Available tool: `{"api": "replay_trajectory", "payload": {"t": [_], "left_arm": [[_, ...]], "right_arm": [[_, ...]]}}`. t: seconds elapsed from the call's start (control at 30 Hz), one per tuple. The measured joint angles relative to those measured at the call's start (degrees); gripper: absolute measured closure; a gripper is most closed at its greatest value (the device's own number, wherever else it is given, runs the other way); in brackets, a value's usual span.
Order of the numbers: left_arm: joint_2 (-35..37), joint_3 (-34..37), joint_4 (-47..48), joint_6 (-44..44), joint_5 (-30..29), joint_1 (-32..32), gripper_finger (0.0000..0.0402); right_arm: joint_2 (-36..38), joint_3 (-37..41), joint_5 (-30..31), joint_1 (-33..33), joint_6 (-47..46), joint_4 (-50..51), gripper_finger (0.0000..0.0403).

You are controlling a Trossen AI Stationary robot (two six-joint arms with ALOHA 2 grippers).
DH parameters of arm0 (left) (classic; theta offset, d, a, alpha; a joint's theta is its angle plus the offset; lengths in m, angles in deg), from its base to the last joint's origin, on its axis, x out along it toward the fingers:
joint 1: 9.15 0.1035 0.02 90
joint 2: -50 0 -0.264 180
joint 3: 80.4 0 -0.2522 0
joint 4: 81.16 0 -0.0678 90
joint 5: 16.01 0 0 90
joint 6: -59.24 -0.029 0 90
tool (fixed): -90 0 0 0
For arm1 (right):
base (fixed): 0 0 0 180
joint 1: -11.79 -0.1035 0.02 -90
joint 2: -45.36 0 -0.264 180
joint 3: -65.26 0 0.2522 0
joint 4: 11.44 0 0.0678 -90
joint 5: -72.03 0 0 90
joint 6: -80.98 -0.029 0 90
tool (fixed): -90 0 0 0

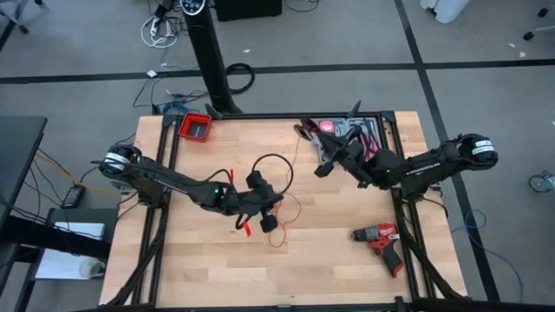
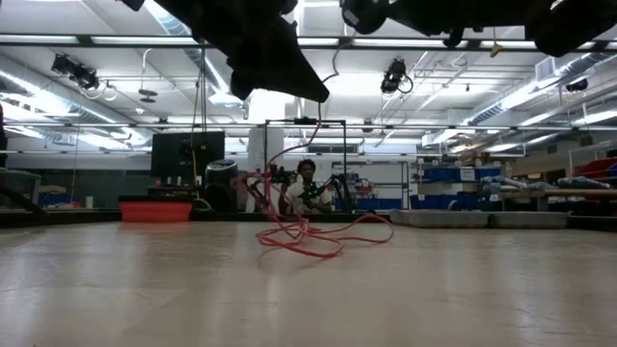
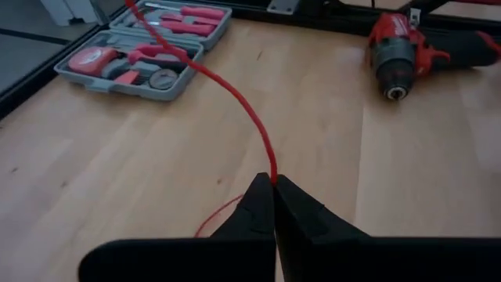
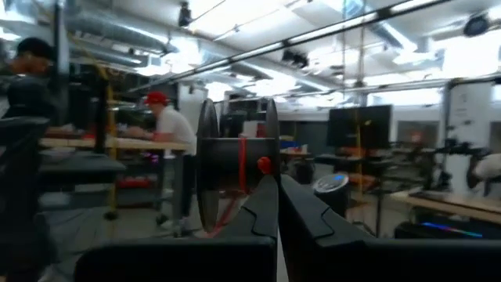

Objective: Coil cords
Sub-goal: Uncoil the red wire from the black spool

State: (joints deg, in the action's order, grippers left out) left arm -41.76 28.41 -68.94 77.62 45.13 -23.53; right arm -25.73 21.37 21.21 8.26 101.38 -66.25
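Observation:
The cord, a thin red wire [image 1: 296, 186], runs through the air between my two grippers. Its loose loops [image 2: 310, 234] lie on the wooden table near the middle. A thin black cable, not part of the cord, arcs above my left gripper. My left gripper [image 1: 270, 208] is over the table's middle, slanting down, shut on the red wire [image 3: 235, 90]. My right gripper [image 1: 305, 130] is raised at the far right, beside the toolkit, pointing slightly upward and shut on the rim of a black spool of the cord. My left gripper pinches a single strand of the red wire [image 3: 272, 177] between its two fingertips. The fingers slant down toward the table. From them the strand rises in a gentle curve, clear of the table, and another stretch [image 3: 215, 219] lies on the wood below. My right gripper pinches the rim of the black spool between its fingertips. The fingers slant upward, well above the table.
An open grey toolkit [image 1: 345, 135] lies at the far right and a red drill [image 1: 381, 242] near the front right. A red bin [image 1: 196, 127] stands at the far left. People show in the room beyond the table.

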Motion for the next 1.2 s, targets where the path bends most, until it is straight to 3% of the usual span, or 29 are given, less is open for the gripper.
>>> {"api": "replay_trajectory", "payload": {"t": [0.27, 0.73, 1.2], "left_arm": [[0.00, 0.02, -1.53, -1.35, 0.04, 1.31, 0.0402], [0.00, 0.02, -13.87, -7.57, 4.09, 1.33, 0.0402], [0.02, 0.02, -14.80, -9.19, 4.11, 1.33, 0.0402]], "right_arm": [[0.00, 0.00, -0.23, -0.61, -1.09, 6.51, 0.0403], [-0.02, 0.00, -0.04, -0.15, -2.97, 17.27, 0.0403], [-0.02, 0.00, 0.04, -0.13, -2.97, 18.18, 0.0403]]}}
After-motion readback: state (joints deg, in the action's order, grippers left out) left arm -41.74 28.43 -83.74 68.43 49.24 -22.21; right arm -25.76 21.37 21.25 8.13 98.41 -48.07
